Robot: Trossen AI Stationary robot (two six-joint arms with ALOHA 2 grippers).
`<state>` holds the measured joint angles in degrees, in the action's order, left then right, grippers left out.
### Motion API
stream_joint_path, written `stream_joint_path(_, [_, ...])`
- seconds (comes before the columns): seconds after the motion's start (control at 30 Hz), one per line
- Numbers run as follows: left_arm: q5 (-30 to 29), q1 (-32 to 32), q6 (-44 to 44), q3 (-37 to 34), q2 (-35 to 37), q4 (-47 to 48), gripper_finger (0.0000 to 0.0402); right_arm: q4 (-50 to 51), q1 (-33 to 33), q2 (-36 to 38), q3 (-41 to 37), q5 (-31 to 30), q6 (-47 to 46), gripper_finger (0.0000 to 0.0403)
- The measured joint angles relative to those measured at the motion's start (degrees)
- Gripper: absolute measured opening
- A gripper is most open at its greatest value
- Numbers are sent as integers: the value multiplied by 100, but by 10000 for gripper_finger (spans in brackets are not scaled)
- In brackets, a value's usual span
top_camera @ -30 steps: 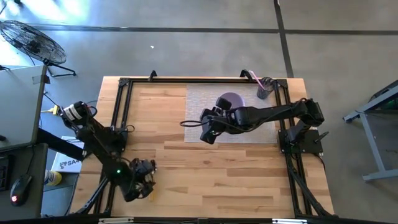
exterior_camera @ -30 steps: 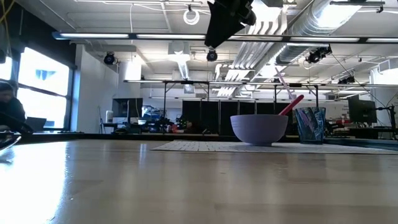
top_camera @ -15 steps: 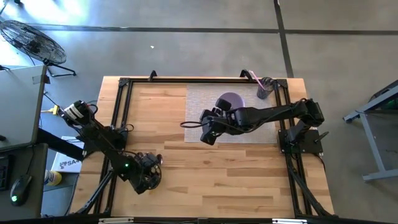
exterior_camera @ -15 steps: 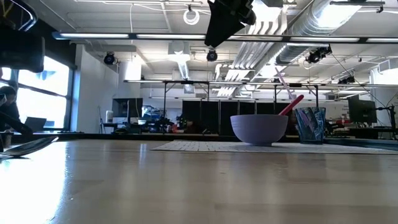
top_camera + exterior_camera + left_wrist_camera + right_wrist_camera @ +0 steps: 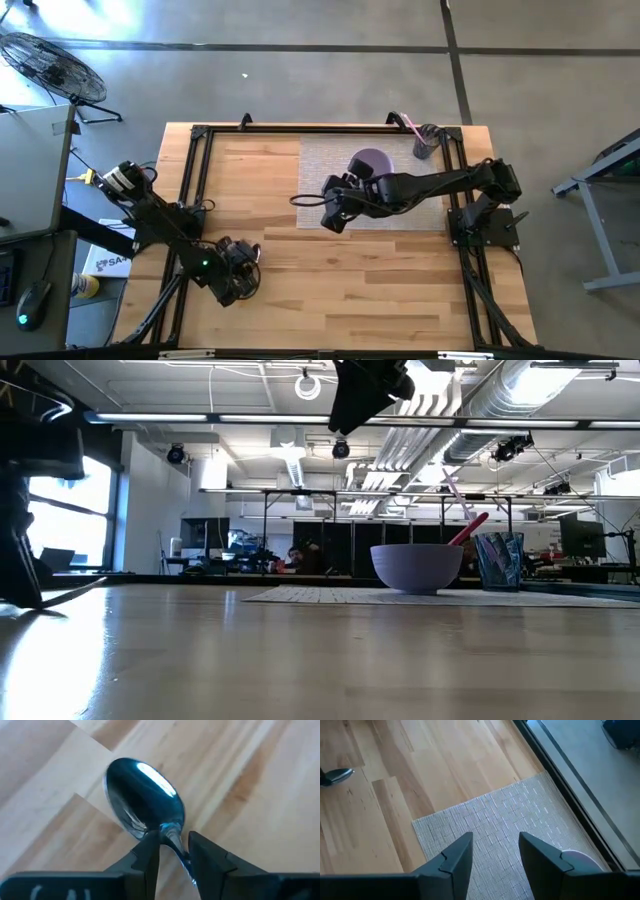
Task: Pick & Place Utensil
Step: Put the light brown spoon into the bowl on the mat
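A metal spoon [image 5: 145, 795] lies on the wooden table near its near left corner. Its bowl points away from my left gripper [image 5: 174, 851], whose fingers stand part open around the neck. In the low view the spoon [image 5: 70, 596] shows as a thin line beside the dark left gripper [image 5: 18, 550]. My right gripper [image 5: 495, 855] hangs open and empty, high above the grey mat [image 5: 320, 160]. On the mat stands a lavender bowl [image 5: 372, 160]. A cup of utensils [image 5: 426, 143] stands at the far right. My left gripper [image 5: 240, 272] has the spoon's neck [image 5: 171, 834], just behind the bowl, between its two parted fingers. The fingers lie across the handle. The spoon's bowl sticks out beyond the fingertips, low over the wood; whether it still rests there I cannot tell.
Black frame rails [image 5: 195, 180] run along the table's left, right and far sides. Bare wood [image 5: 380, 280] lies between the spoon and the mat. The bowl [image 5: 417, 567] and the cup [image 5: 498, 560] stand close together. A pink utensil [image 5: 467, 528] leans between them.
My left gripper has moved from the table's near edge a little toward the far edge and the right. It has come down beside the spoon and now shows at the left of the low view. My right arm has kept still.
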<state>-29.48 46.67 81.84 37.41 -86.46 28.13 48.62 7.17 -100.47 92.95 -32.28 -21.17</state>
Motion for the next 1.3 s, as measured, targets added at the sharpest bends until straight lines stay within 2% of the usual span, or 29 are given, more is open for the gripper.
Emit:
stream_joint_path(0.17, [-87,-280,-242,-24,0,21,96,-2,47,0,0,-41,9,154])
stream_joint_path(0.5, [-264,-975,-1468,-26,-2,-540,98,-2,75,0,0,-59,-46,154])
stream_joint_path(0.6, [44,-1090,-1575,10,-2,-503,118,-2,75,0,0,-57,-90,154])
stream_joint_path(0.73, [254,-1066,-1564,207,-2,-212,165,-2,75,0,0,-45,-90,154])
stream_joint_path(0.83, [485,-1066,-1418,475,-2,100,190,-1,75,0,0,-46,-118,154])
stream_joint_path(1.07, [1001,-751,-880,1207,-2,945,197,2,101,0,0,-37,-197,154])
stream_joint_path(1.3, [836,-373,133,994,0,1455,197,2,213,0,0,-135,-234,154])
